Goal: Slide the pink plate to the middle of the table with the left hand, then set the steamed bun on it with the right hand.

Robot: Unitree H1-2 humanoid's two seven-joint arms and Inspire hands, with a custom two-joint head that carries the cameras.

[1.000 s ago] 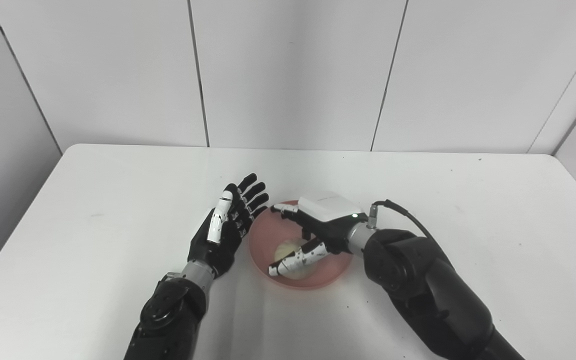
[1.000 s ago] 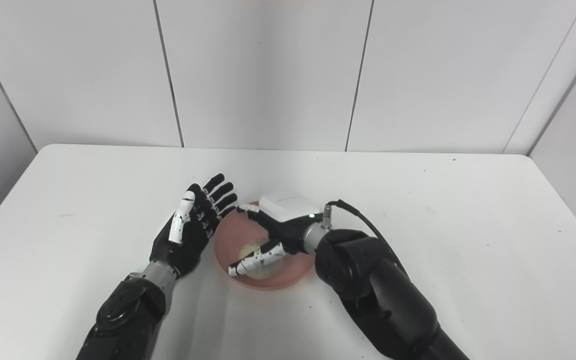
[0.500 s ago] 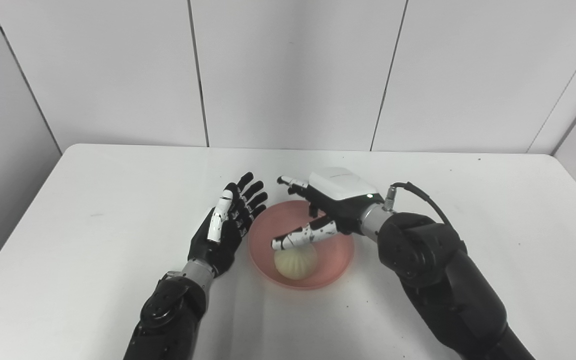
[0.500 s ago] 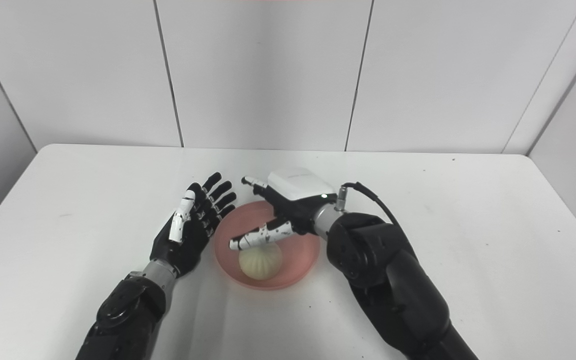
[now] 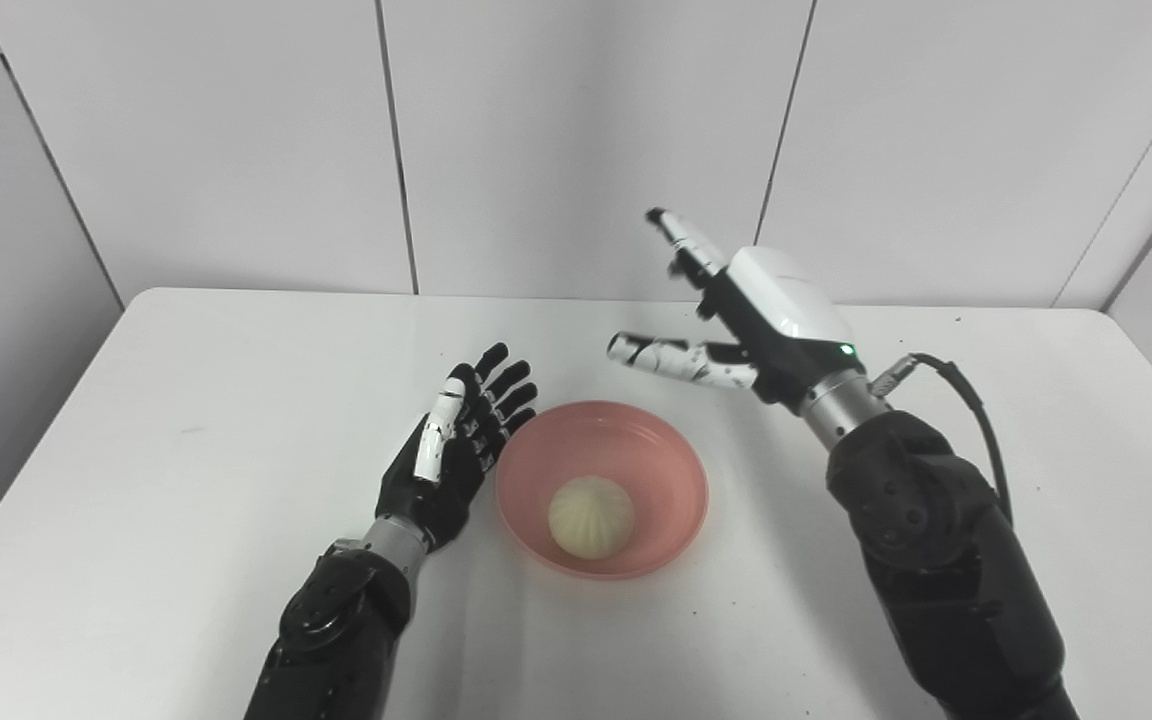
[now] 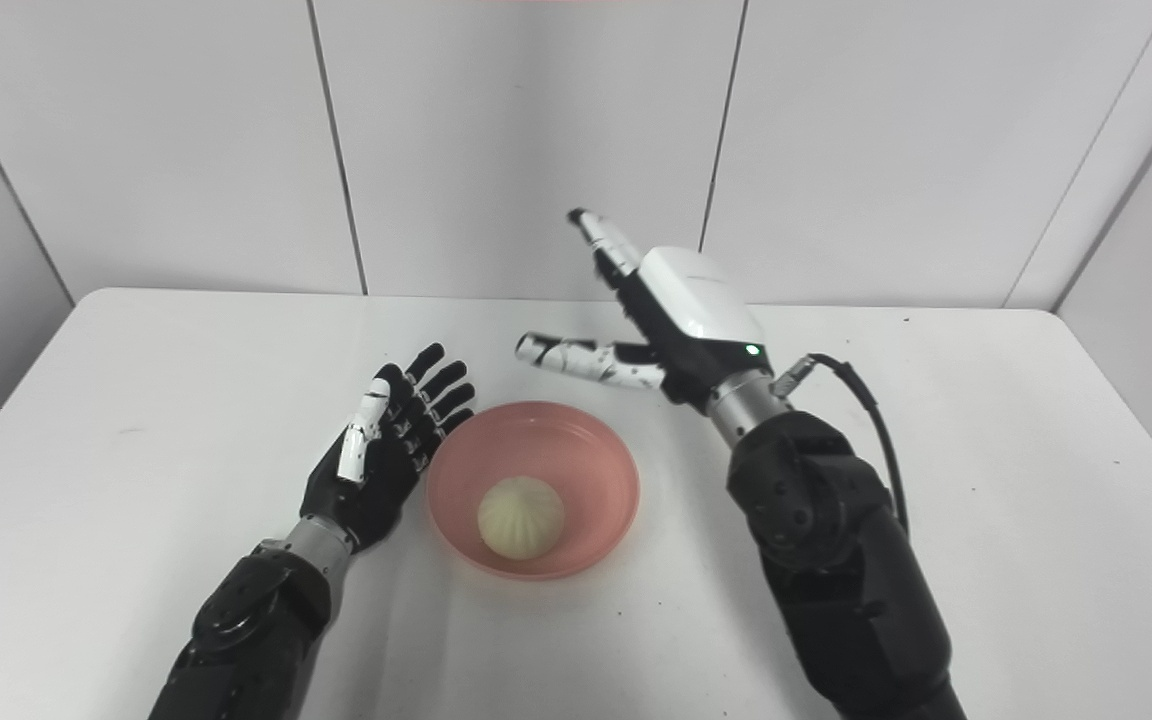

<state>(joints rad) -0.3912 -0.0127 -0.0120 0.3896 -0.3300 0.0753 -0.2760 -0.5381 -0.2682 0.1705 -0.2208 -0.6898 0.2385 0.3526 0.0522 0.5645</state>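
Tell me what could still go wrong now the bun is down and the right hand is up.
The left hand, open, sits right beside the pink plate; pulling back carelessly could nudge it off centre. The steamed bun lies toward the plate's near side, so a knock might roll it. The right hand hangs open above; dropping back could hit the rim.

Steamed bun [image 5: 591, 516] in pink plate [image 5: 671, 465]

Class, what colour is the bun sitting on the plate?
The bun is pale cream, almost off-white, against the pink plate. The left eye view shows it best.
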